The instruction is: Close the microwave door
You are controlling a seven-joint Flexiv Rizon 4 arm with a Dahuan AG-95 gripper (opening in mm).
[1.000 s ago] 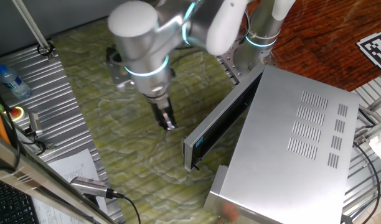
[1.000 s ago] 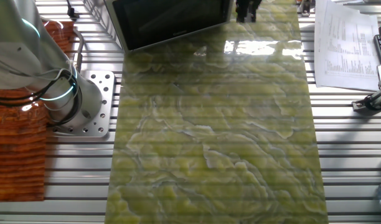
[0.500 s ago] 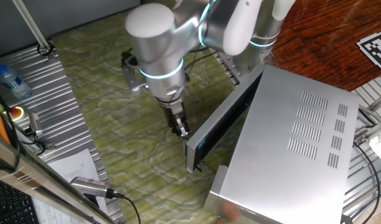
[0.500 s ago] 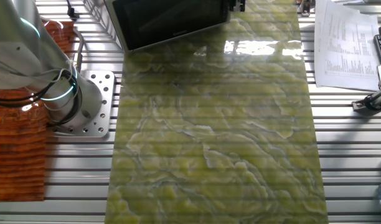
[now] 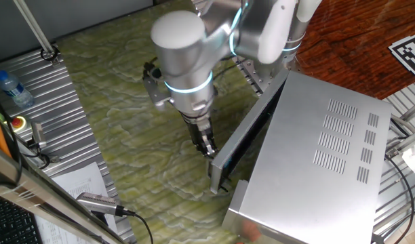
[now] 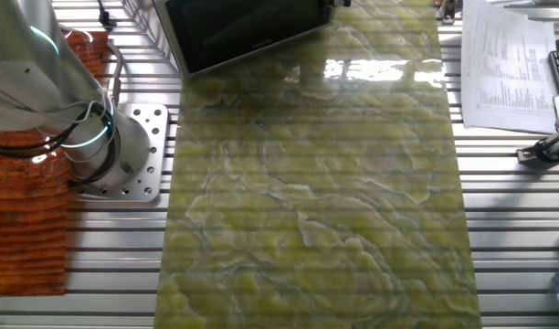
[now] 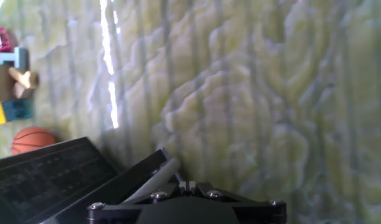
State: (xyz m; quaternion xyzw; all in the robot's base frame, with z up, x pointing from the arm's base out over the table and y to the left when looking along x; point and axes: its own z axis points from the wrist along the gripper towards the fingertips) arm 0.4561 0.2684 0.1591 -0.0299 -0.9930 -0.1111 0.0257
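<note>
The microwave (image 5: 316, 152) is a big silver box with vent slots on top, at the right of one fixed view. Its door (image 5: 247, 132), with a silver frame and dark glass, stands partly open at a narrow angle to the box. My gripper (image 5: 207, 144) is shut and empty, its fingertips against the door's outer face near the free end. In the hand view the door (image 7: 53, 177) lies at the lower left, its bar handle (image 7: 158, 180) next to my shut fingertips (image 7: 187, 185). The other fixed view shows the door (image 6: 247, 27) at the top edge.
A green marbled mat (image 5: 119, 108) covers the table. A water bottle (image 5: 9, 88), a red button (image 5: 19, 123) and papers (image 5: 78, 183) lie at the left. The arm's base (image 6: 106, 146) stands on ribbed plates. An orange ball (image 7: 30, 140) and toy blocks (image 7: 10, 68) lie beyond the door.
My gripper has moved right and down across the mat to the door's free end. The door has swung a little closer to the microwave.
</note>
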